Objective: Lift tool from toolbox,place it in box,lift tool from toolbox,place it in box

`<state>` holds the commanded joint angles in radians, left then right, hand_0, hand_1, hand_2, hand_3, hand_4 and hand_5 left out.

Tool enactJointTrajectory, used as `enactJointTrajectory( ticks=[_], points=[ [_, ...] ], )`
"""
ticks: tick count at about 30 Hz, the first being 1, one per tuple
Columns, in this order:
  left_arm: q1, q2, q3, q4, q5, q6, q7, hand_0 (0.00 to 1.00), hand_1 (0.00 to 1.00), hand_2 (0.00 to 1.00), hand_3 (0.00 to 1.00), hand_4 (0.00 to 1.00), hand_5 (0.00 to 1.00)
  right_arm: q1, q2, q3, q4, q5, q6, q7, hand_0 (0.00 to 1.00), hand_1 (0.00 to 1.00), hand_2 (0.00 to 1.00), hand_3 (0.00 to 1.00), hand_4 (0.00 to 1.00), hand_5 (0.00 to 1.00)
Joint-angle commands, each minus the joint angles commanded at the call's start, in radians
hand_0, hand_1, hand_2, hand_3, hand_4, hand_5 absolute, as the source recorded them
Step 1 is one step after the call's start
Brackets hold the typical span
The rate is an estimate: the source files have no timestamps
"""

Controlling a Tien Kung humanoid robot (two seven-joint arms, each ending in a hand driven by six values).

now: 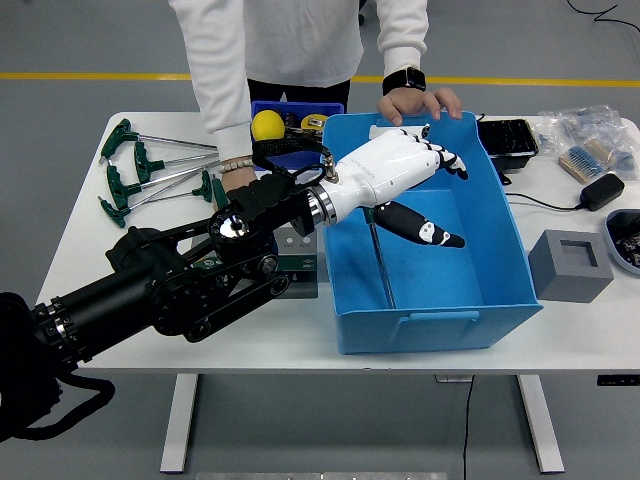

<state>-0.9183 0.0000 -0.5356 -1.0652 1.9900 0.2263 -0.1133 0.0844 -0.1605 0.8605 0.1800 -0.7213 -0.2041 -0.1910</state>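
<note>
My left hand (pixel 440 200) hovers over the middle of the blue box (pixel 440 320), fingers spread and holding nothing. A T-handle tool lies on the box floor below it; its thin shaft (pixel 382 265) shows, and the handle is hidden under my hand. The dark toolbox (pixel 298 262) sits left of the box, mostly covered by my forearm. A person at the far side rests one hand (pixel 420 100) on the box's far rim and the other hand (pixel 237 185) on the table by the toolbox.
Several green T-handle keys (pixel 150 175) lie at the far left. A dark blue bin (pixel 300 112) holds a yellow ball. A grey block (pixel 572 262), a black tray (pixel 510 138), plastic bags (pixel 590 140) and a black adapter (pixel 603 190) are on the right.
</note>
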Motion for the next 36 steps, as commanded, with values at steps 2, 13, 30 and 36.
enactJointTrajectory(
  ticks=[2, 13, 30, 36],
  points=[
    [0.002, 0.000, -0.016, -0.014, -0.001, 0.004, -0.004, 0.580, 0.641, 0.707, 0.722, 0.998, 0.816, -0.001, 0.000, 0.001, 0.000, -0.001, 0.000, 0.000, 0.701, 0.655, 0.742, 0.663, 0.878, 0.822],
    [0.057, 0.078, -0.128, -0.080, 0.123, -0.066, 0.023, 0.593, 0.646, 0.701, 0.718, 0.998, 0.832, -0.009, 0.005, -0.010, 0.000, 0.023, -0.003, 0.002, 0.701, 0.655, 0.741, 0.663, 0.878, 0.822],
    [0.150, 0.321, -0.158, -0.106, 0.192, -0.119, 0.021, 0.535, 0.506, 0.563, 0.404, 0.835, 0.636, -0.020, 0.011, -0.021, 0.002, 0.031, -0.007, 0.000, 0.698, 0.655, 0.740, 0.661, 0.878, 0.820],
    [0.149, 0.378, -0.082, -0.141, 0.193, -0.180, 0.010, 0.579, 0.524, 0.552, 0.363, 0.828, 0.578, -0.022, 0.013, -0.023, 0.003, 0.038, -0.010, 0.000, 0.699, 0.655, 0.741, 0.663, 0.878, 0.820]
  ],
)
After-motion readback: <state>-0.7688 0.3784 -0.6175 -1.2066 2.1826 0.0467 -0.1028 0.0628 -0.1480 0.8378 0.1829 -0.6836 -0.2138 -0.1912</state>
